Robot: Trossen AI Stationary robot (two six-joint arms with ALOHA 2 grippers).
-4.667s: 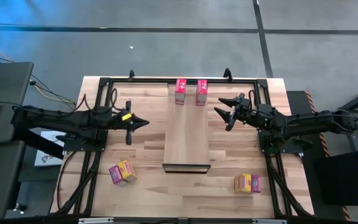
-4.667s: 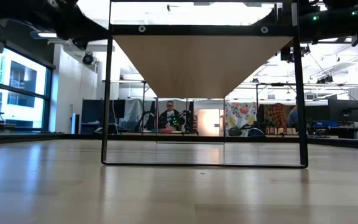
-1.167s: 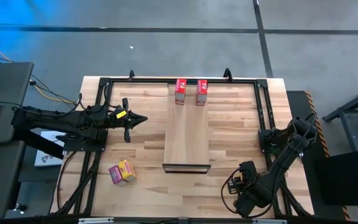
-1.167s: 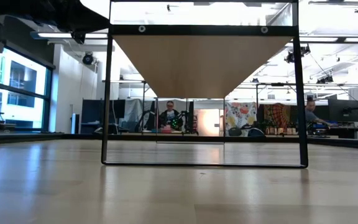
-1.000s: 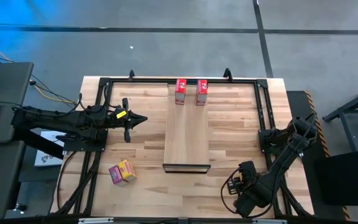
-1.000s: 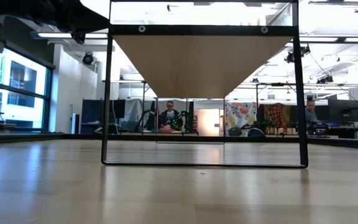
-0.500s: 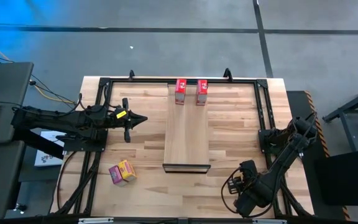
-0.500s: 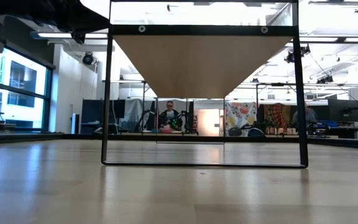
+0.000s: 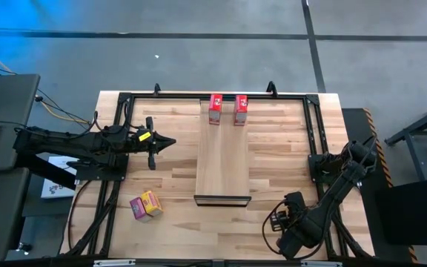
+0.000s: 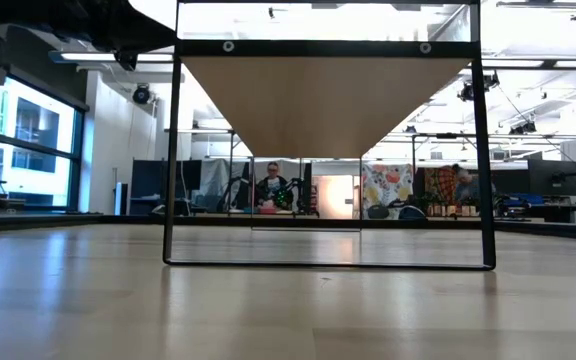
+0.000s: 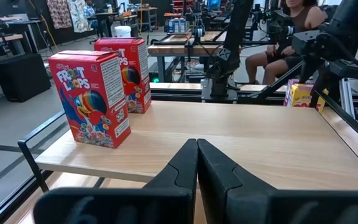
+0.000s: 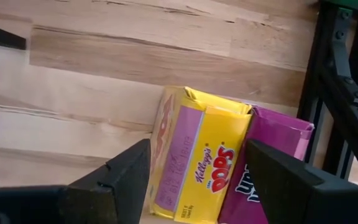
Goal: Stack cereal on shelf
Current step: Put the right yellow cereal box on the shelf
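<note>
Left gripper (image 9: pixel 170 142) hovering over the surface (image 9: pixel 176 178) left of the shelf (image 9: pixel 222 159), jaws pressed together with nothing between them, as seen in the left wrist view. Yellow box and pink box (image 9: pixel 145 205) lying touching near the front left corner, well apart from those jaws. Two red boxes (image 11: pixel 91 98) standing upright side by side at the far end of the shelf. Right gripper (image 12: pixel 197 186) lowered at the front right of the surface, jaws spread wide directly over a yellow box (image 12: pixel 201 155) with a pink box (image 12: pixel 266 162) touching its side. Long axis of the yellow box running roughly between the two jaws, so that they straddle its narrow width; right arm plainly the nearer one to this pair. Judged step: closing on the yellow box before lifting it to the shelf. Against the view of 4.7 s ago: right arm swung from beside the shelf's far end down to this pair, now hidden beneath it from above; left arm, red boxes and front left pair little changed.
</note>
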